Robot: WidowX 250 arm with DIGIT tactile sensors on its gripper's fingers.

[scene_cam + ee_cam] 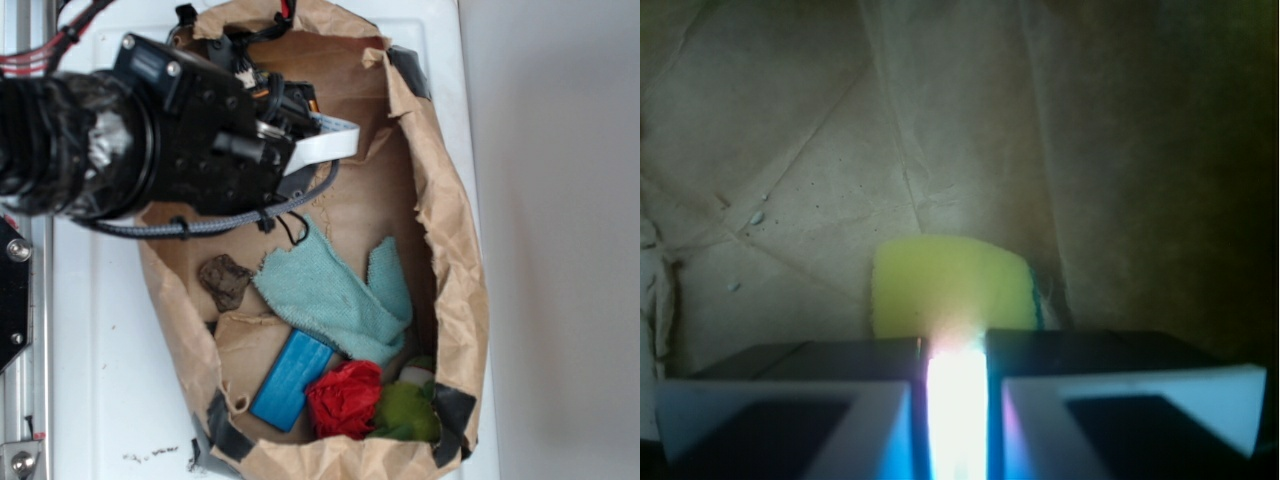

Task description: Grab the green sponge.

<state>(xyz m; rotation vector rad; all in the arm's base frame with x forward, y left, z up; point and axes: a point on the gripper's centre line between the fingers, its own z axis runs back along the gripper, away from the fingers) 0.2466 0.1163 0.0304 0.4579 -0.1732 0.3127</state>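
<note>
**Desk:** What did the exterior camera record, left to right?

**Photographer:** The black robot arm reached in from the left over a white counter into the upper end of an open brown paper bag. Below it, on the bag's floor, lay a small dark brown scrap, then a pale teal terry cloth. Lower down sat a blue block, a red crumpled lump and a round green fuzzy lump in the bottom right corner, the last two touching.

**Desk:** And the green sponge?

**Photographer:** Only the wrist camera caught it. The green sponge showed its yellow face, with a thin green edge at its right side, lying on the paper just beyond the end effector. The two fingers stood close together, a narrow bright slit between them, gripping nothing visible. In the exterior view the arm hid both sponge and fingertips.
</note>
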